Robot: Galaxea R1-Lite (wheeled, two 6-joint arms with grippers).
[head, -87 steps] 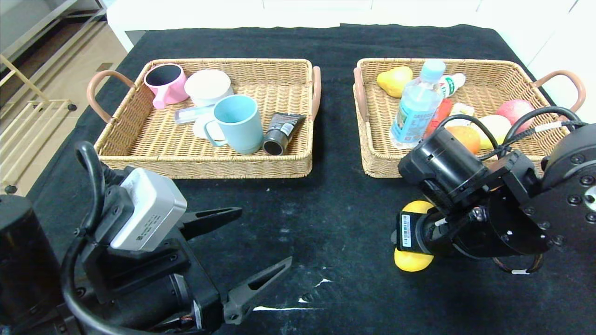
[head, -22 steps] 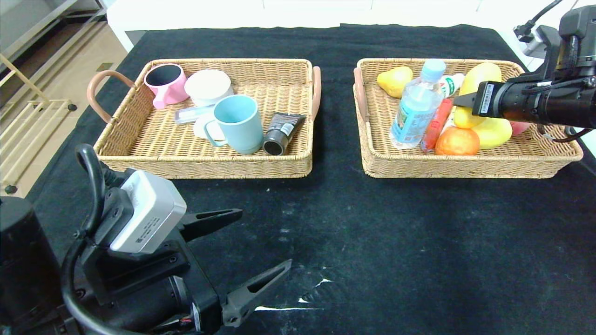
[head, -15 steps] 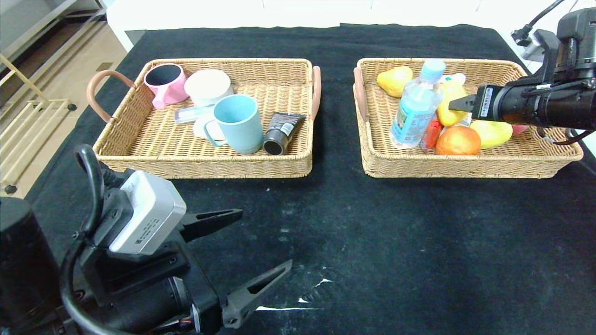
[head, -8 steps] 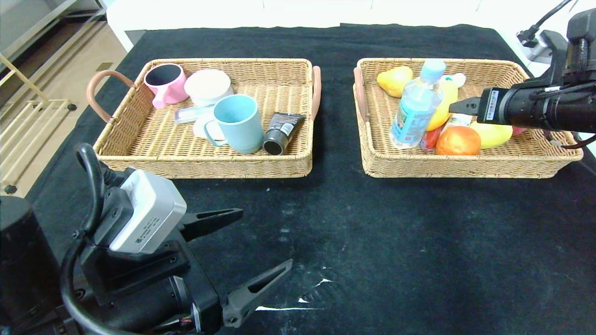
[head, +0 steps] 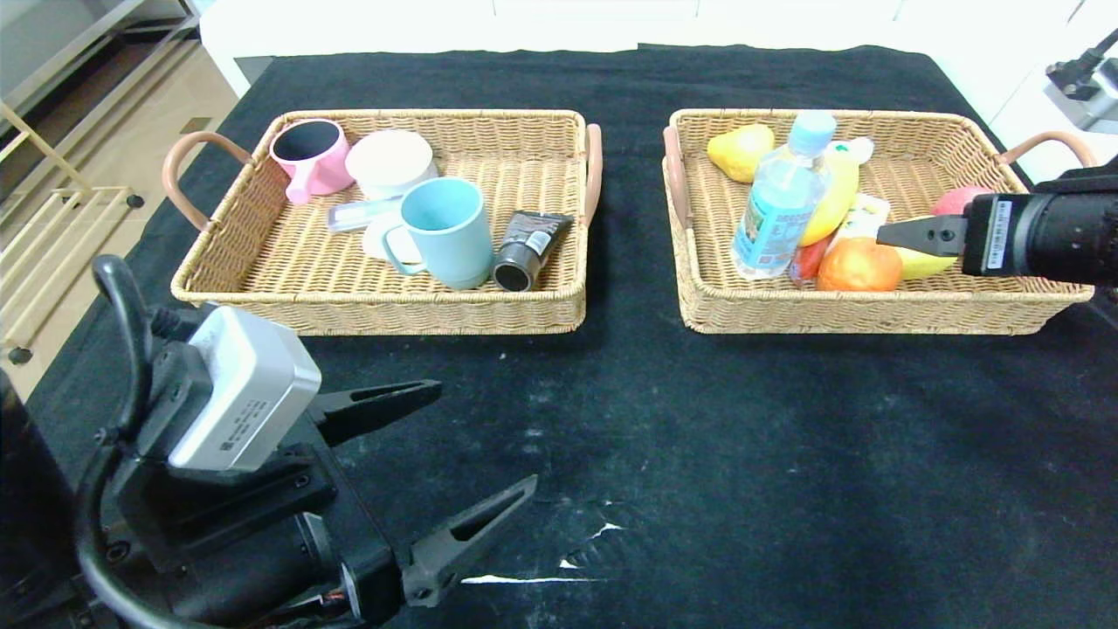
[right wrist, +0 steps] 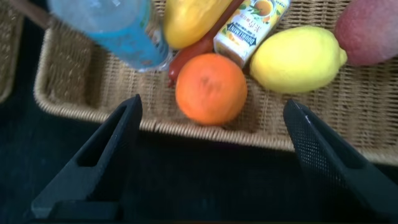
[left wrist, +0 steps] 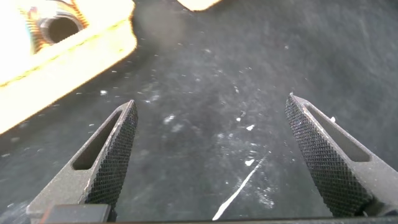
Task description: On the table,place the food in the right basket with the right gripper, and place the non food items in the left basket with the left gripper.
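Over the right basket (head: 873, 306) at 3 o'clock, the right gripper (right wrist: 214, 158) hangs with fingers spread, empty; the mango (head: 834, 199) leans on the bottle (head: 780, 205). Left gripper (head: 424, 489) idles open over the counter (head: 699, 454).

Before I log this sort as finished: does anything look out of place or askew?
Only slightly: the mango leans tilted against the upright bottle in the right basket rather than lying flat. Nothing is spilled or left outside the baskets.
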